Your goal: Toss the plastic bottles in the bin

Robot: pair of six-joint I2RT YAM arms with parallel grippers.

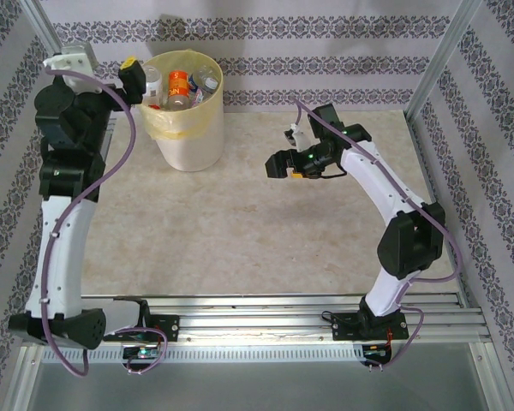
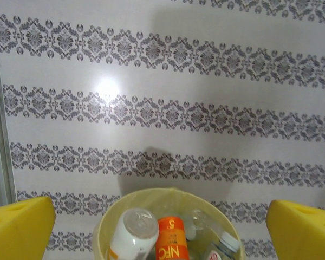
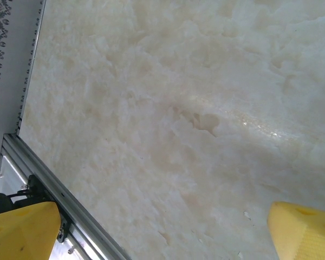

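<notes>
The bin (image 1: 188,144), a cream-white bucket lined with a yellow bag, stands at the back left of the table. Several plastic bottles lie inside it. Among them are an orange-labelled one (image 1: 179,85) and a clear one (image 1: 208,84). My left gripper (image 1: 135,77) hovers open at the bin's left rim with nothing between its yellow fingers. The left wrist view looks across at the patterned back wall, with the bin low between them (image 2: 161,219). There I see a white-bodied bottle (image 2: 132,234), the orange-labelled bottle (image 2: 171,241) and a white-capped clear bottle (image 2: 223,246). My right gripper (image 1: 277,163) hangs open and empty over the bare tabletop (image 3: 162,227).
Patterned walls close in the back and both sides (image 1: 325,60). A metal rail (image 1: 265,312) runs along the near edge, also seen in the right wrist view as the metal rail (image 3: 49,181). The marbled tabletop (image 1: 240,231) spreads between the arms.
</notes>
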